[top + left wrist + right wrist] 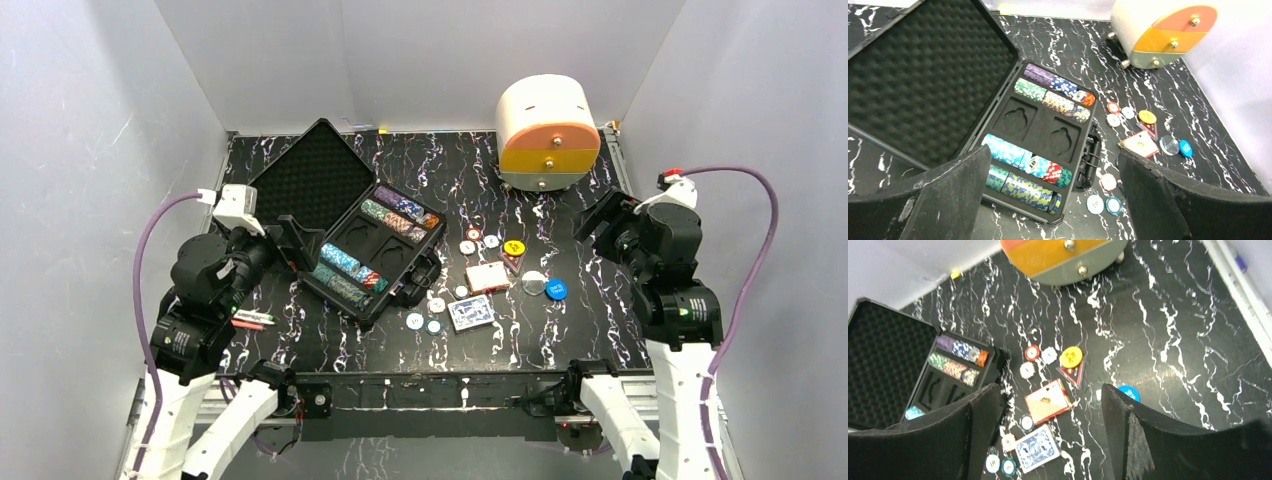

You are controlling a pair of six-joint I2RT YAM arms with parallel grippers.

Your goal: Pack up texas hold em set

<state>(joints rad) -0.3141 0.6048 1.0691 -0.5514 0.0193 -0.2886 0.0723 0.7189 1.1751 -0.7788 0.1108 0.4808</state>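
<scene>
The black case (390, 292) lies open left of centre, its foam lid (312, 175) back, with rows of coloured chips (352, 268) and two empty card slots (1040, 127). On the table to its right lie the red deck (487, 276), the blue deck (470, 312), loose chips (424, 318), a yellow disc (514, 247), a clear disc (533, 283) and a blue disc (556, 290). My left gripper (288, 244) is open and empty above the case's near-left side. My right gripper (604, 222) is open and empty, right of the discs, raised above the table; the decks (1048, 400) show between its fingers.
A white-and-orange rounded drawer box (547, 133) stands at the back right. Red and green pens (252, 320) lie by the left arm. Grey walls close in the black marbled table (600, 330) on three sides; a metal rail runs along the near edge.
</scene>
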